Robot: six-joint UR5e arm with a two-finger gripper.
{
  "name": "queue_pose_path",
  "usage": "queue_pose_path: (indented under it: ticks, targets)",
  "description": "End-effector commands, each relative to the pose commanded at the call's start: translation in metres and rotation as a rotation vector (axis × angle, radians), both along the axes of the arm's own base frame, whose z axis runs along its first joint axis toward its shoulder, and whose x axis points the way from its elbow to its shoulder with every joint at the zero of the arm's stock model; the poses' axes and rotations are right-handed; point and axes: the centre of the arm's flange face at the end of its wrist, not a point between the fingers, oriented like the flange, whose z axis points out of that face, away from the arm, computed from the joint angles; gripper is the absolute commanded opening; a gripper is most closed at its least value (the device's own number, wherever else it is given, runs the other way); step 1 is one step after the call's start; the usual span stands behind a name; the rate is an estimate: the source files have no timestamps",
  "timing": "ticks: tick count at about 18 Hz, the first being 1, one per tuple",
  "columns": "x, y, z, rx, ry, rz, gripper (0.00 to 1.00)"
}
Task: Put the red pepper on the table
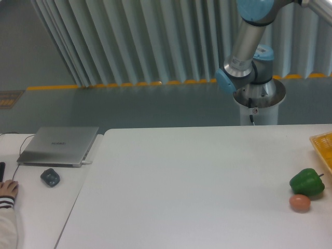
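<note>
A: Where's the red pepper?

B: Not in view. On the table, at the near right, a green pepper lies with an orange-brown ball touching its near side. A yellow basket pokes in at the right edge, just beyond them.

A: And the gripper?

B: Out of frame, so I cannot tell how its jaws stand. Only the arm shows, rising from its base at the far right.

A: The left side?

B: A closed grey laptop on the adjoining desk, a dark mouse just nearer, and a person's hand at the edge
</note>
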Motion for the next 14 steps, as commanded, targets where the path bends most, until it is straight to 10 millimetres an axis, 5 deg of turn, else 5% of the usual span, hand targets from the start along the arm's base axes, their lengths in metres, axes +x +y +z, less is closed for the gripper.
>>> queue_pose_path:
  ticks: [14]
  targets:
    - [0.004, -0.006, -0.017, -0.006, -0.03, 0.015, 1.0]
